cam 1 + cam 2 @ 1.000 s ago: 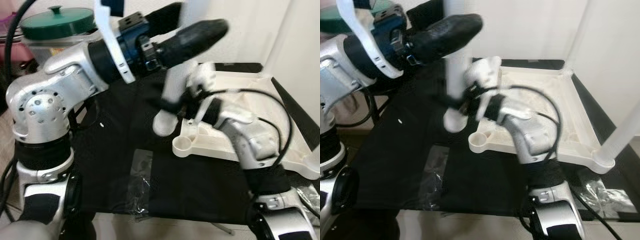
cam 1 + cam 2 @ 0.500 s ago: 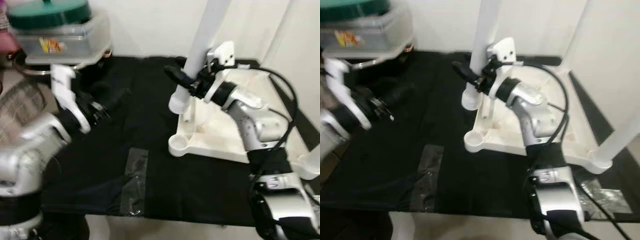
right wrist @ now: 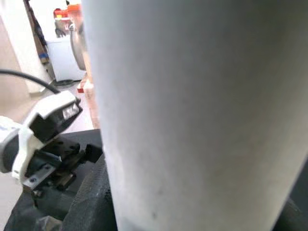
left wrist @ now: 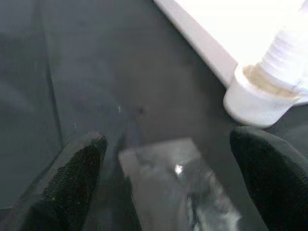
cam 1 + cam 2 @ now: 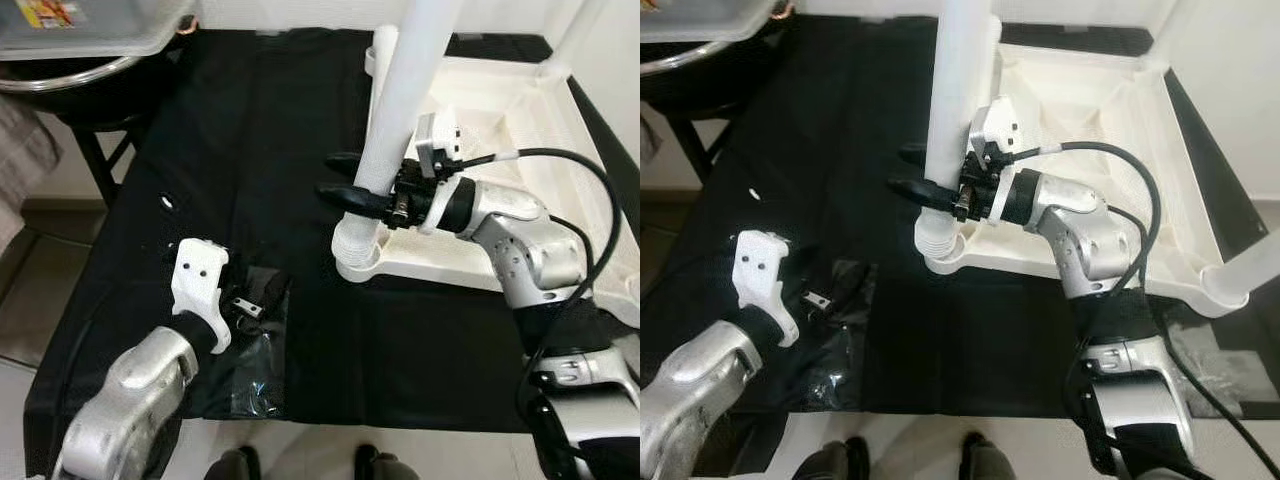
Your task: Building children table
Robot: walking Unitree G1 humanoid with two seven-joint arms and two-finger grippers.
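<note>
Two silver robot arms are in view, each ending in one gripper: the left gripper point(image 5: 262, 292) and the right gripper point(image 5: 347, 180). One white children's table top point(image 5: 500, 110) lies upside down on one black cloth point(image 5: 250, 130). Four white table legs can be counted: one leg point(image 5: 400, 110) standing at the near corner socket, a second leg point(image 5: 565, 40) at the far corner, a third leg point(image 5: 1250, 270) at the near right corner, and a fourth leg lying along the table top's left edge. One clear plastic bag point(image 5: 245, 370) lies on the cloth. One plastic container point(image 5: 80, 20) sits at the far left.
</note>
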